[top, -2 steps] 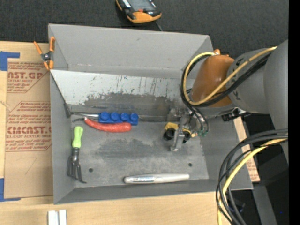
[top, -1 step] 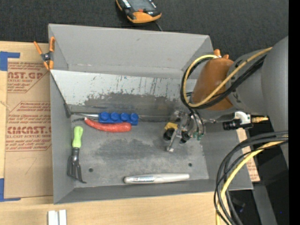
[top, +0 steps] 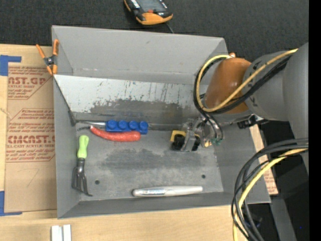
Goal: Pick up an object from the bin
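Observation:
My gripper (top: 194, 136) is low in the bin's right part, under the orange wrist cover. Directly at its left side lies a small yellow and black thing (top: 176, 138), touching or very close to it; whether it is gripped I cannot tell. A blue studded block (top: 126, 126) lies further left along the back wall, with a red-orange curved piece (top: 114, 134) just in front of it.
A small hand rake with a green handle (top: 80, 165) lies by the left wall. A silver marker pen (top: 167, 190) lies along the front wall. The bare floor between them is scuffed.

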You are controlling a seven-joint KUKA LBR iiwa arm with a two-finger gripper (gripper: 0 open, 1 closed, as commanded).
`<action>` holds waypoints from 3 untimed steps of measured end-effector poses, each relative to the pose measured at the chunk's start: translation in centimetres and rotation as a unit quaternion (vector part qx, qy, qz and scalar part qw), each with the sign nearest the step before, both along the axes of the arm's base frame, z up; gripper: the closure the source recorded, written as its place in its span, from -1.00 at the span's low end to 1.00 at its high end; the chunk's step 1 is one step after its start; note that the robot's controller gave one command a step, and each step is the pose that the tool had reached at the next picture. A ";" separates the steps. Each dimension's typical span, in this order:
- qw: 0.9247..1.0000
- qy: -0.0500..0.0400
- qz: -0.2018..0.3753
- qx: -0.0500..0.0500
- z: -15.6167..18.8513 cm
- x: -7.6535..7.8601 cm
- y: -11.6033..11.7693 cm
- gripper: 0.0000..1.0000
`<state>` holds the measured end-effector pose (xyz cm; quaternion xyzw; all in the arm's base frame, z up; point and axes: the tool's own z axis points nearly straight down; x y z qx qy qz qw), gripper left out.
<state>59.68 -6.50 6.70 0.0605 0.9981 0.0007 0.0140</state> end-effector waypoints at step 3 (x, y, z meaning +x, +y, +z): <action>1.000 0.002 0.000 0.000 5.5 -0.1 0.1 1.00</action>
